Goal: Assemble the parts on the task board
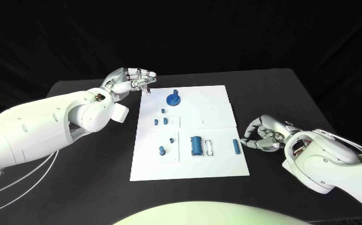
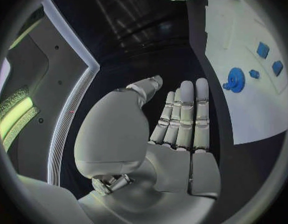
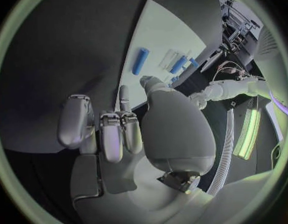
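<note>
Now the black table [image 1: 90, 183] carries the white task board [image 1: 215, 157] at its middle, with the blue parts spread over it. Left hand [image 1: 129, 82] hovers off the board's far left corner, fingers straight and together in its wrist view, holding nothing. Right hand [image 1: 261, 134] sits just beside the board's right edge, fingers curled inward, and it looks empty, though the palm is hard to read. On the board: a blue gear [image 1: 174, 99] at the far end, a blue cylinder [image 1: 196, 145] nearer, a slim blue bar [image 1: 236, 146] by the right edge, just beside the right hand.
</note>
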